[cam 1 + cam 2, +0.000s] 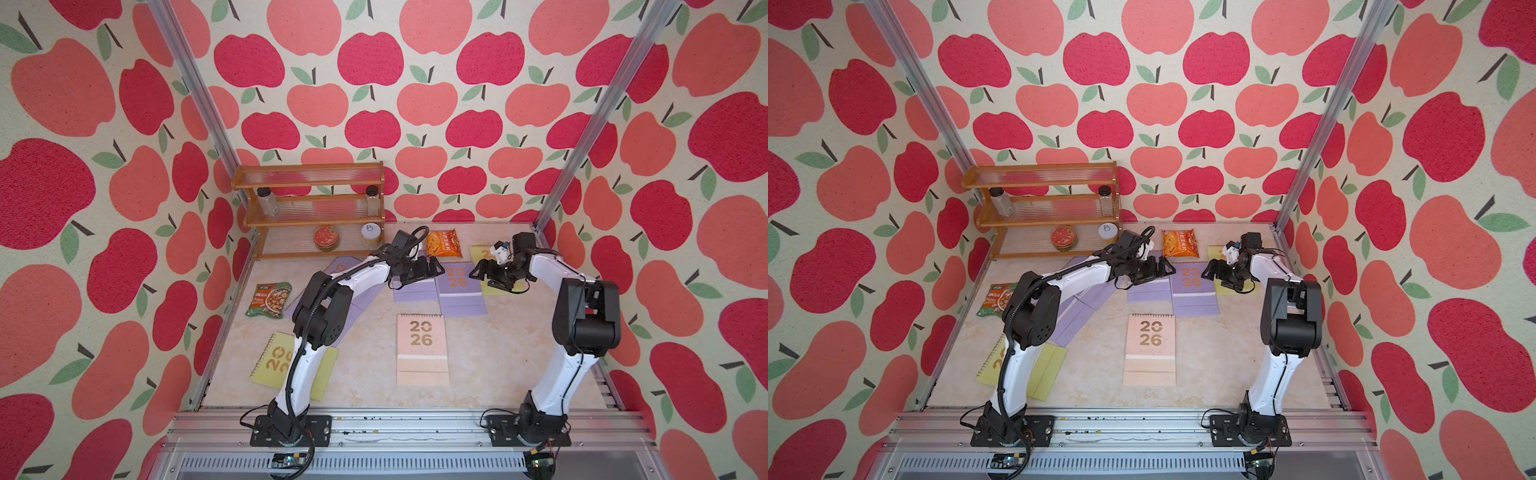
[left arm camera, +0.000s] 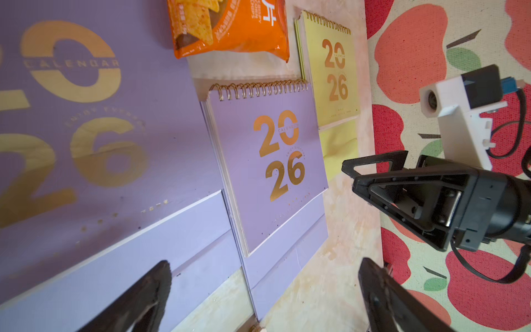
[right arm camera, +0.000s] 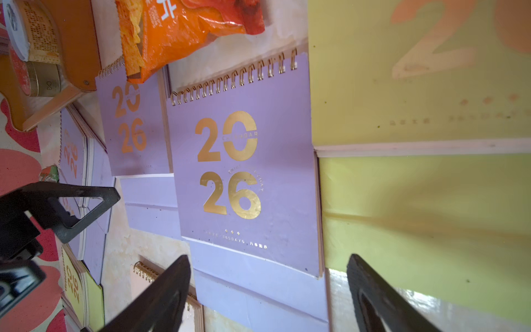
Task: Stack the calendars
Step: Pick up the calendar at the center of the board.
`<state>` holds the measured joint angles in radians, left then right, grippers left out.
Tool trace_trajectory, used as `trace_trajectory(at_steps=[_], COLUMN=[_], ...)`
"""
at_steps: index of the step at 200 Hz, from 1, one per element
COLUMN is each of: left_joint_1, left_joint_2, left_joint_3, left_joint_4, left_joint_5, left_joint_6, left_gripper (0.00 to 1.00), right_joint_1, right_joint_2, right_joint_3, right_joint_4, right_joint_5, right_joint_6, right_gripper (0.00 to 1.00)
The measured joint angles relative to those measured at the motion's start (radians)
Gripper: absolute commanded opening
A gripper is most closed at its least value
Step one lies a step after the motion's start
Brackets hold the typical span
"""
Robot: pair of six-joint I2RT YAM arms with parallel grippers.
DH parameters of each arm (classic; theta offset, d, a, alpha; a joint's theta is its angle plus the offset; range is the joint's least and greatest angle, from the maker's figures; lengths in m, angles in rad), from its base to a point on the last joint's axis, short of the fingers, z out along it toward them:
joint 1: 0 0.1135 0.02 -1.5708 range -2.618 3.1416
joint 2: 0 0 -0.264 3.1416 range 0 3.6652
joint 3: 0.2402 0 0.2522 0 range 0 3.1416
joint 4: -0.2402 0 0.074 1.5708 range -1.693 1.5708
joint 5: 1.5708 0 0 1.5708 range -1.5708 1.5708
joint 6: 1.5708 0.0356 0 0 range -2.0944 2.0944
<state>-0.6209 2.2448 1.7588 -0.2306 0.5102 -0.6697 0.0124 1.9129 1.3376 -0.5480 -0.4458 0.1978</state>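
Calendars lie flat on the table (image 1: 498, 374), covers up, and from where I stand nothing yet counts as a stack. The peach calendar (image 1: 422, 349) sits alone toward the front. One yellow-green calendar (image 1: 277, 362) lies at the near left, partly under the left arm, and the rest crowd the far side. There, the centre lavender calendar (image 1: 459, 286) lies edge to edge with a second lavender calendar (image 1: 415, 293) on one side and the far yellow-green calendar (image 1: 482, 252) on the other. Two more lavender ones (image 1: 365, 308) overlap beneath the left forearm. The orange snack packet (image 1: 444, 243) rests on the spiral end of the second lavender calendar, so I'd guess that one won't lift cleanly until it slides clear. The left gripper (image 1: 434, 266) hangs low over that second calendar. The right gripper (image 1: 478, 270) hangs near where the centre lavender meets the yellow-green, and the two point at each other across the centre calendar. The left's fingers (image 2: 149, 293) are spread as wide as they go with nothing between them. The right's fingers (image 3: 169, 287) are nearly as wide and equally empty. That spread suits an approach: thin covers lying flush on the table give little to pinch, so I'd expect each arm to hunt for an exposed edge.
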Motion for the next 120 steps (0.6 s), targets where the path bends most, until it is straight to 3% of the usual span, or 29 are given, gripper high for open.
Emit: trace_trajectory(at_steps=[120], left_joint_1=[-0.069], left_joint_2=[0.142], left_joint_3=[0.12], left_joint_4=[-0.004], left_joint_5=[0.056], left_joint_6=[-0.047], left_gripper=[1.0], right_joint_1=[-0.009], right_joint_2=[0.01], right_joint_3=[-0.084], right_joint_4=[0.063], right_joint_5=[-0.019], right_joint_6=[0.001], right_gripper=[0.87])
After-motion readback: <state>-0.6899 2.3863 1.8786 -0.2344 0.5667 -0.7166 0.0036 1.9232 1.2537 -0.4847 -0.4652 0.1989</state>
